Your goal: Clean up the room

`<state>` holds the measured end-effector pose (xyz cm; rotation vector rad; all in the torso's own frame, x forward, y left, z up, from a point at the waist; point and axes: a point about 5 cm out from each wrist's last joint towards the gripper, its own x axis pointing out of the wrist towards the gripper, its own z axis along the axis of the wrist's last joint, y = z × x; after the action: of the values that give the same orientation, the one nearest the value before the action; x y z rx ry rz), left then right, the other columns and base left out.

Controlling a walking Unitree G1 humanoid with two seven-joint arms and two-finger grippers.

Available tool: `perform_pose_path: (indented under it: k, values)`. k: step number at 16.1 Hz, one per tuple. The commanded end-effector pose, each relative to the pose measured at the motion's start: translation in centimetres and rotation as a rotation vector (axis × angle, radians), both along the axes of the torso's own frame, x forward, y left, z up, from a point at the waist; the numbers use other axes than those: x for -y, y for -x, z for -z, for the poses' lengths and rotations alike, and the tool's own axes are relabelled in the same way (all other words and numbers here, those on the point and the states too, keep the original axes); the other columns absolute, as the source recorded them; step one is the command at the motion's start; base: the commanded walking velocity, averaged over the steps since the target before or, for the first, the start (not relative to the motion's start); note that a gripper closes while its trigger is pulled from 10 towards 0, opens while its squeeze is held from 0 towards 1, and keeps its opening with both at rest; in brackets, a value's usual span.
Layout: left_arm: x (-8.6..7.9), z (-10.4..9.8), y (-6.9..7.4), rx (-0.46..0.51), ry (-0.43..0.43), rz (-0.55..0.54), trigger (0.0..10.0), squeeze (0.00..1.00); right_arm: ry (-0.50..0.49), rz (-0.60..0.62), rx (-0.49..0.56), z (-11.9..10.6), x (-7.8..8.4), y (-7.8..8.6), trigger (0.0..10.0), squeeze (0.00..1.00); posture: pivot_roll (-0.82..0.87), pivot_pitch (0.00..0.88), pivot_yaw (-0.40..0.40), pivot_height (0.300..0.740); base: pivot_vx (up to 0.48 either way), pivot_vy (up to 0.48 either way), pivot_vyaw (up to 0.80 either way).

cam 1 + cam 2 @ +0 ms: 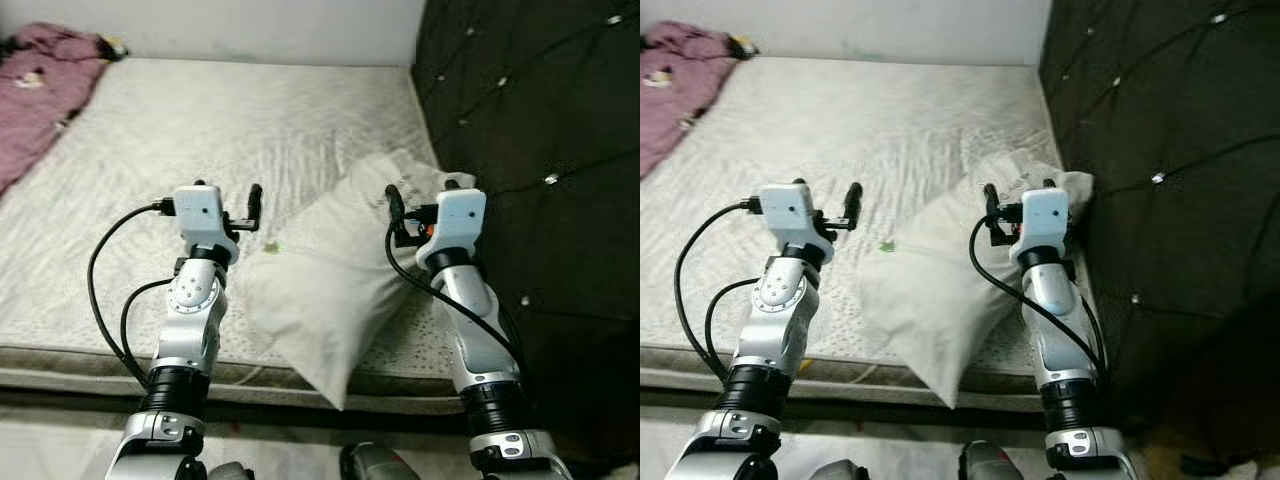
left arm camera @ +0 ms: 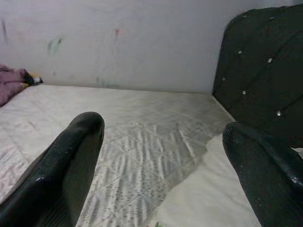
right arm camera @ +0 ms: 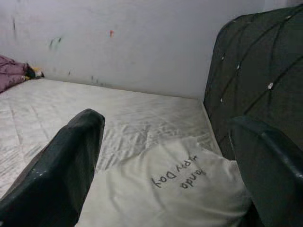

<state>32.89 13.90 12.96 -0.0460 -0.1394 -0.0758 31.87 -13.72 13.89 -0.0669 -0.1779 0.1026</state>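
Pillow (image 1: 335, 285), white and crumpled, lies on the mattress (image 1: 200, 130) against the headboard (image 1: 540, 150), one corner overhanging. Left gripper (image 2: 163, 175) spread wide, holding nothing. Right gripper (image 3: 165, 175) likewise; the pillow's lettering reads partly.

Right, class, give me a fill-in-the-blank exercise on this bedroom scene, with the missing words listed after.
1. The white pillow lies on the mattress beside the dark tufted ______.
2. Both the left claw and the right claw have their fingers ______.
3. The crumpled cloth at the mattress's far left corner is ______ in colour.
4. The pillow hangs partly over the mattress's ______ edge.

Missing words: headboard; open; purple; near
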Motion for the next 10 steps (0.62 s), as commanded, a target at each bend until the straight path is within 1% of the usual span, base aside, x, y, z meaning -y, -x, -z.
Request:
perform_pose_path:
  k: [1, 3, 5, 6, 8, 10]
  values:
    - [-0.4, -0.2, -0.1, 0.009, 0.005, -0.005, 10.0, 0.00, 0.003, -0.018, 0.012, -0.3, -0.5, 0.0, 10.0, 0.00, -0.12, 0.000, 0.024, 0.740, 0.000, 0.000, 0.00]
    - [-0.5, 0.3, -0.1, -0.008, 0.012, -0.014, 10.0, 0.00, -0.010, -0.008, 0.019, -0.4, -0.6, 0.3, 10.0, 0.00, -0.15, 0.000, 0.037, 0.740, 0.000, 0.000, 0.00]
    - [-0.3, 0.0, -0.2, -0.003, 0.015, -0.009, 10.0, 0.00, -0.011, 0.011, -0.002, 0.3, -0.1, 1.1, 10.0, 0.00, -0.15, 0.000, 0.037, 0.740, 0.000, 0.000, 0.00]
    - [-0.3, -0.2, -0.1, 0.002, 0.020, -0.010, 10.0, 0.00, -0.005, 0.008, -0.006, 0.5, -0.1, 1.2, 10.0, 0.00, -0.15, 0.000, 0.037, 0.740, 0.000, 0.000, 0.00]
    - [-0.5, 0.0, 0.1, -0.002, 0.021, -0.015, 10.0, 0.00, -0.002, 0.004, -0.012, 0.5, -0.1, 1.1, 10.0, 0.00, -0.15, 0.000, 0.033, 0.740, 0.000, 0.000, -0.80]
    - [-0.1, 0.6, 0.3, -0.016, 0.014, 0.001, 10.0, 0.00, 0.003, -0.015, -0.011, 0.4, -0.5, 1.2, 10.0, 0.00, -0.15, 0.000, 0.026, 0.740, 0.000, 0.000, -0.80]
